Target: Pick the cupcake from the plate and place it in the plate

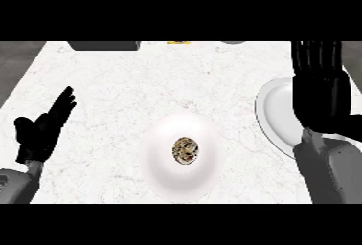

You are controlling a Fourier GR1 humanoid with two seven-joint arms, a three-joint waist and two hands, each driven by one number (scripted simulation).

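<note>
A small brown-and-cream cupcake (185, 150) sits in the middle of a white plate (163, 165) at the counter's centre front. A second white plate (274, 112) lies at the right, partly hidden under my right forearm. My right hand (320, 81) is open above that plate's far side, fingers straight and pointing away from me. My left hand (44, 128) rests open at the left edge, fingers up, well apart from both plates.
The marble counter (141, 86) spreads wide between the hands. A dark object (106, 45) lies at the far edge on the left, with a small yellow item (179, 42) and a grey thing (232, 42) beside it.
</note>
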